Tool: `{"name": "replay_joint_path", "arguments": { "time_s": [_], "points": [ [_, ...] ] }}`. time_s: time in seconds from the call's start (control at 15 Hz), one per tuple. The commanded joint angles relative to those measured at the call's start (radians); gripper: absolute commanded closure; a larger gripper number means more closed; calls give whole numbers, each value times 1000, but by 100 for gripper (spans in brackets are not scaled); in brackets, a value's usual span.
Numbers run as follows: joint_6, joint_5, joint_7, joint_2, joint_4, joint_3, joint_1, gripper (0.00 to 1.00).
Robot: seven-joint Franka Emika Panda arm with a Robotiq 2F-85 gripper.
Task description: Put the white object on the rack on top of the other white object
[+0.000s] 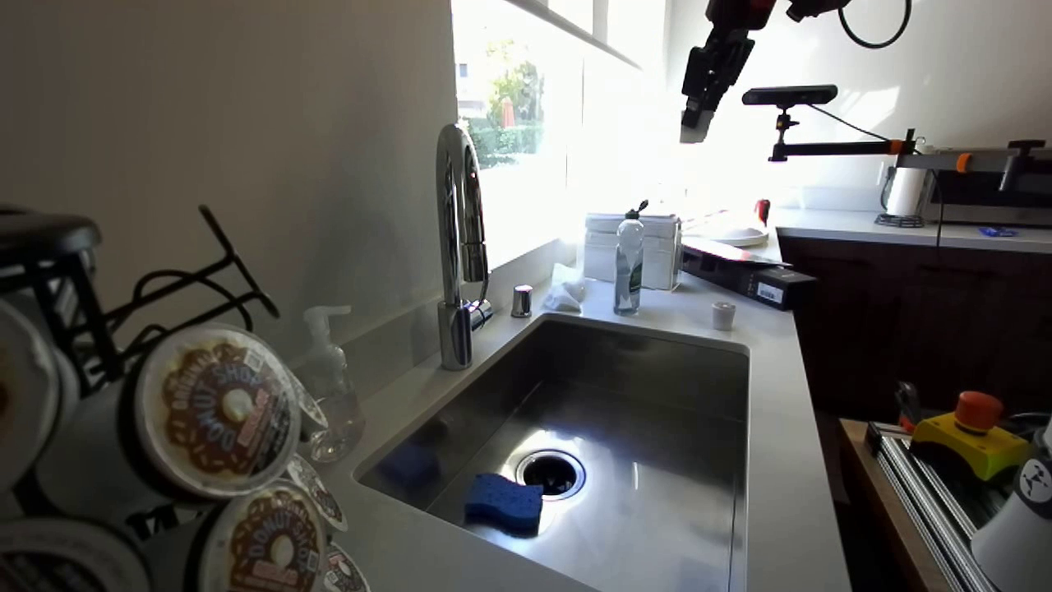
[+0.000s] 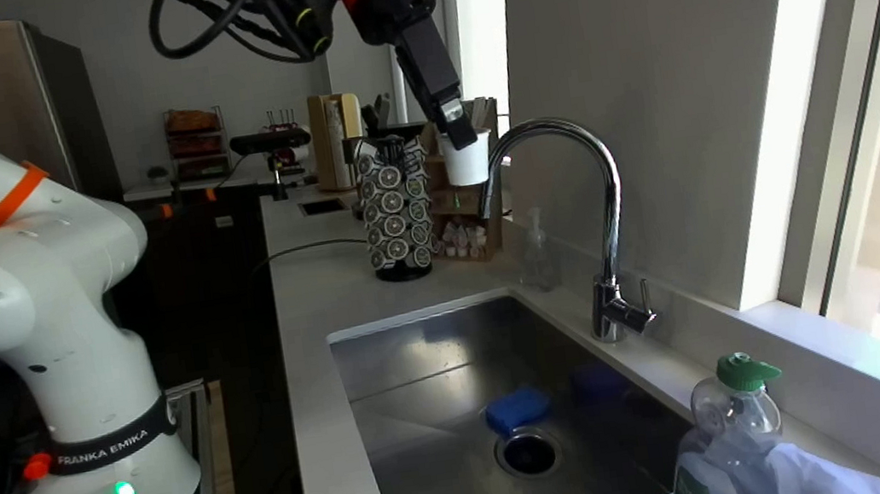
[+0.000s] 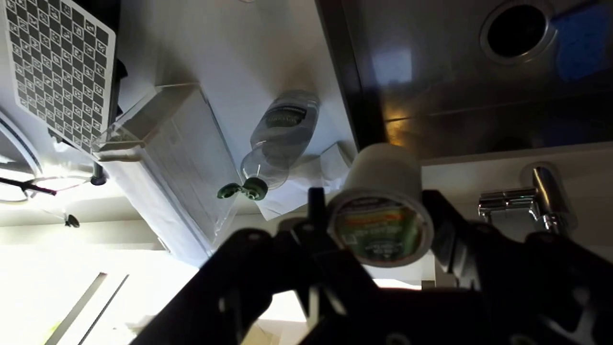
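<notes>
My gripper [image 2: 462, 140] is shut on a white, slightly tapered cup [image 2: 469, 160] and holds it high above the counter. In the wrist view the held cup [image 3: 383, 230] sits between both fingers, with its printed lid facing the camera. In an exterior view the gripper [image 1: 697, 123] is high at the upper right, with the cup at its tip. Another small white cup [image 1: 723, 316] stands on the counter behind the sink's far corner. The black wire rack [image 1: 234, 259] holds several lidded pods at the near left; the rack also shows as a tall pod stand [image 2: 405, 272].
A steel sink [image 1: 657, 444] with a blue sponge [image 1: 503, 503] lies below. A tall chrome faucet [image 2: 610, 197] rises beside the sink. A soap bottle [image 1: 629, 263], a white box [image 1: 660, 251] and a black box [image 1: 744, 278] stand on the counter. A camera arm [image 1: 846, 149] reaches across.
</notes>
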State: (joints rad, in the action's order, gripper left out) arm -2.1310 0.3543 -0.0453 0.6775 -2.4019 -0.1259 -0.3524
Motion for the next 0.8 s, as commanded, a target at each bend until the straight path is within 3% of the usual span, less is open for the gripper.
{"name": "replay_joint_path", "arguments": {
  "time_s": [0.0, 0.13, 0.2, 0.73],
  "points": [
    [5, 9, -13, 2, 1, -10, 14, 48],
    [5, 9, -18, 5, -2, -8, 13, 48],
    [5, 9, -18, 6, -2, -8, 13, 73],
    [21, 16, -168, -59, -31, -80, -105, 73]
  ]
}}
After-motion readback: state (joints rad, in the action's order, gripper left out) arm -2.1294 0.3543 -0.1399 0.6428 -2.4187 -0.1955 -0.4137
